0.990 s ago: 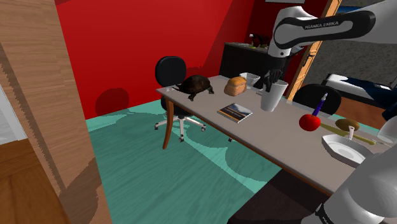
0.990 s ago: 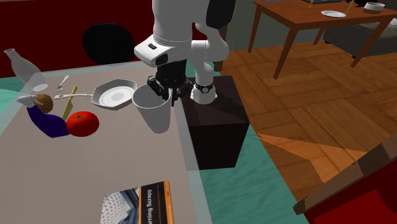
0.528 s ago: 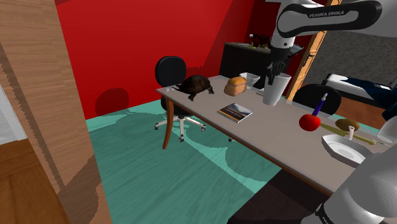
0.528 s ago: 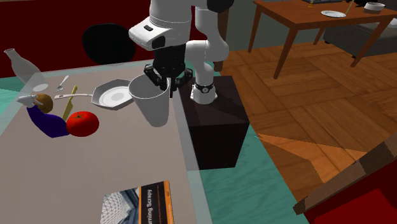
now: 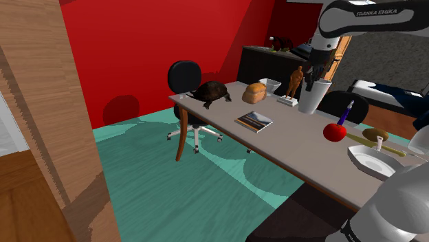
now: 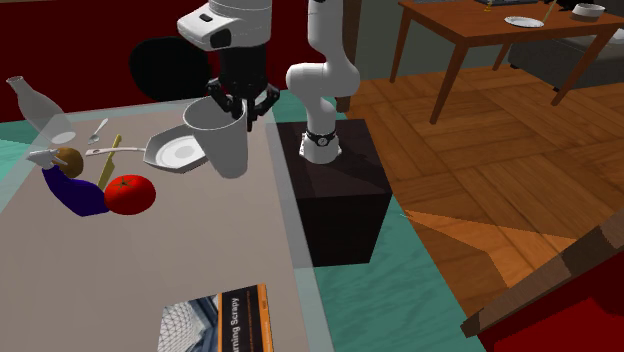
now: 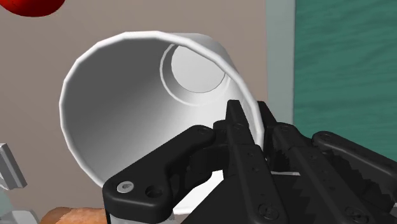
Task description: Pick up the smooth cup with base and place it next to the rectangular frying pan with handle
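Note:
My black gripper (image 5: 318,74) is shut on the rim of a plain white cup (image 5: 314,97), which hangs slightly tilted above the grey table (image 5: 289,148). In the second exterior view the cup (image 6: 224,143) hangs under the gripper (image 6: 240,104), just in front of the white frying pan (image 6: 178,151), whose thin handle points to that view's left. The wrist view looks into the cup (image 7: 127,108), with one finger inside and one outside its wall at the gripper (image 7: 249,118). The pan (image 5: 371,162) lies near the stand.
A red apple (image 6: 128,194), a purple object (image 6: 75,197), a brown fruit (image 6: 68,158) and a bottle (image 6: 29,100) crowd the pan's side. A book (image 5: 254,122), a bread loaf (image 5: 255,93), a brown figurine (image 5: 297,82) and a dark turtle figure (image 5: 212,93) lie farther along the table.
The arm has carried the cup up and toward the shoulder view's right, uncovering the figurine. In the second exterior view the cup has moved up and left, closer to the pan.

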Motion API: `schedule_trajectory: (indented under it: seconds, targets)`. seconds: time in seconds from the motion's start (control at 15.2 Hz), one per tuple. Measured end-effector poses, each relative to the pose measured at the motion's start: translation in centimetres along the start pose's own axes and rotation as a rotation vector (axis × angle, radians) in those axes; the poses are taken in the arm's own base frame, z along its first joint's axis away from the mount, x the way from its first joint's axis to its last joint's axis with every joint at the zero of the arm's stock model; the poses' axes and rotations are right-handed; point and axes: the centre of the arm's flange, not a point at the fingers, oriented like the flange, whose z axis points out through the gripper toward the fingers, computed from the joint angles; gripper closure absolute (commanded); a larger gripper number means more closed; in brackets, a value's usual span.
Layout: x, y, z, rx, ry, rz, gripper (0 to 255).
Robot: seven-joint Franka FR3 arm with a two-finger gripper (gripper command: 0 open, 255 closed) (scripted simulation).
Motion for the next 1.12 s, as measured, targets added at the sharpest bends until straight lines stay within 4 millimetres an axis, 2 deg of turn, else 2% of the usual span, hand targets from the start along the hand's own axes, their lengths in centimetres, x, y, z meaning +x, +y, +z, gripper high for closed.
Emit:
schedule_trajectory:
  seconds: [0.26, 0.46, 1.12]
  targets:
    - [-3.9, 3.2, 1.1, 0.0, 0.0, 0.0, 255]
    - [-6.7, 6.0, 1.0, 0.0, 0.0, 0.0, 255]
    - [-16.8, 14.4, 2.8, 0.001, 0.0, 0.0, 255]
